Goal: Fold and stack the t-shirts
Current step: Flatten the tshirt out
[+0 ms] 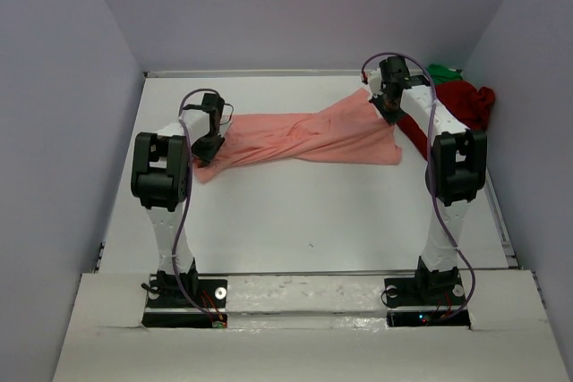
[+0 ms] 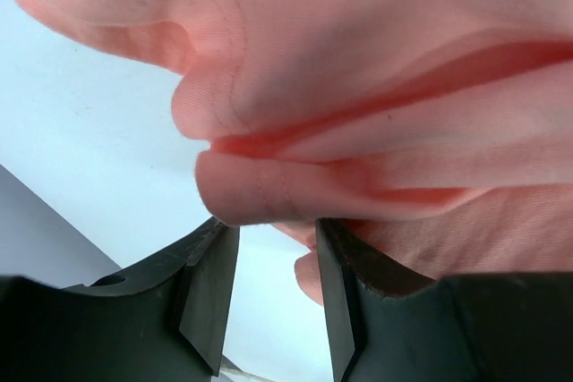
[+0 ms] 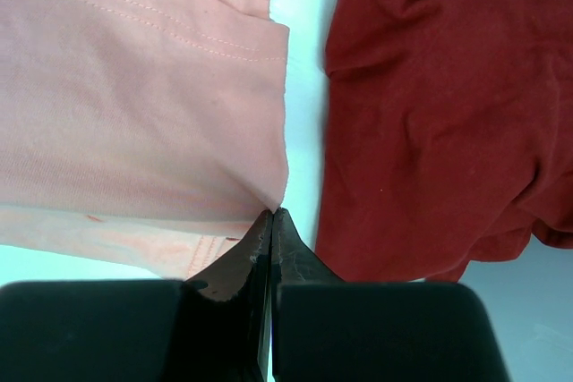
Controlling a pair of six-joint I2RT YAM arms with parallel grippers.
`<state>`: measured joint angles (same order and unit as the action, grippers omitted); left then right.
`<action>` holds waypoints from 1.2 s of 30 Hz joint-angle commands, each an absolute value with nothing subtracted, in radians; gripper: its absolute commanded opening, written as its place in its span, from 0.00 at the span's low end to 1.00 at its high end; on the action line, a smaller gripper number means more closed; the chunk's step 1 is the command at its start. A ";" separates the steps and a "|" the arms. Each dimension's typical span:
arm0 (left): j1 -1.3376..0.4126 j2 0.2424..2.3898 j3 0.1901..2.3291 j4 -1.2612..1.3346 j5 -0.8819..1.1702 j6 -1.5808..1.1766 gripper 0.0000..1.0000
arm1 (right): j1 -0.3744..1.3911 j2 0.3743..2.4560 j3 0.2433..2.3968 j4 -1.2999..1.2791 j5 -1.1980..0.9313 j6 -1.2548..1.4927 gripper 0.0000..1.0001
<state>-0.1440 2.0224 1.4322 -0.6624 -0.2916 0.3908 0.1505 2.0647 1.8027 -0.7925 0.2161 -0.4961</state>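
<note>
Left gripper point(image 2: 273, 228) gapes empty at hem of salmon-pink t-shirt point(image 2: 376, 87); right gripper point(image 3: 271, 214) pinches its corner beside dark red t-shirt point(image 3: 430, 114)

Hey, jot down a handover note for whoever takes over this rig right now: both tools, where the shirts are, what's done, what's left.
Left tool: open at the left end of the salmon-pink t-shirt. Its folds sit just past the fingertips, and nothing is gripped.
Right tool: shut on that shirt's far right corner.
Shirts: the salmon-pink one lies twisted and stretched across the table between the two tools. The dark red t-shirt is crumpled at the far right, with a bit of the green t-shirt showing behind it.
Done: nothing folded or stacked.
Left: flatten and fold all three, then stack them.
</note>
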 commanded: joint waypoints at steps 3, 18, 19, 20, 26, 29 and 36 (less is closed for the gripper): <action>-0.196 1.852 1.430 -0.658 -0.265 0.390 0.51 | 0.143 2.016 1.807 -0.795 0.227 -0.495 0.00; -0.238 1.563 1.275 -0.792 -0.052 0.393 0.51 | 0.143 2.040 1.835 -0.813 0.183 -0.474 0.00; -0.236 1.554 1.226 -0.770 -0.034 0.397 0.50 | 0.143 2.042 1.835 -0.813 0.180 -0.472 0.00; -0.238 1.552 1.209 -0.762 -0.019 0.400 0.49 | 0.143 2.042 1.833 -0.813 0.178 -0.469 0.00; -0.248 1.539 1.137 -0.724 0.043 0.407 0.45 | 0.143 2.043 1.825 -0.815 0.184 -0.468 0.00; -0.252 1.532 1.120 -0.710 0.035 0.400 0.44 | 0.143 2.043 1.822 -0.815 0.183 -0.468 0.00; -0.270 1.540 1.060 -0.644 0.011 0.388 0.44 | 0.143 2.040 1.818 -0.816 0.183 -0.466 0.00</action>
<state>-0.2573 1.5734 1.0882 -0.6750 0.0177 0.3882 0.1501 2.0647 1.8027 -0.8085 0.1902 -0.4740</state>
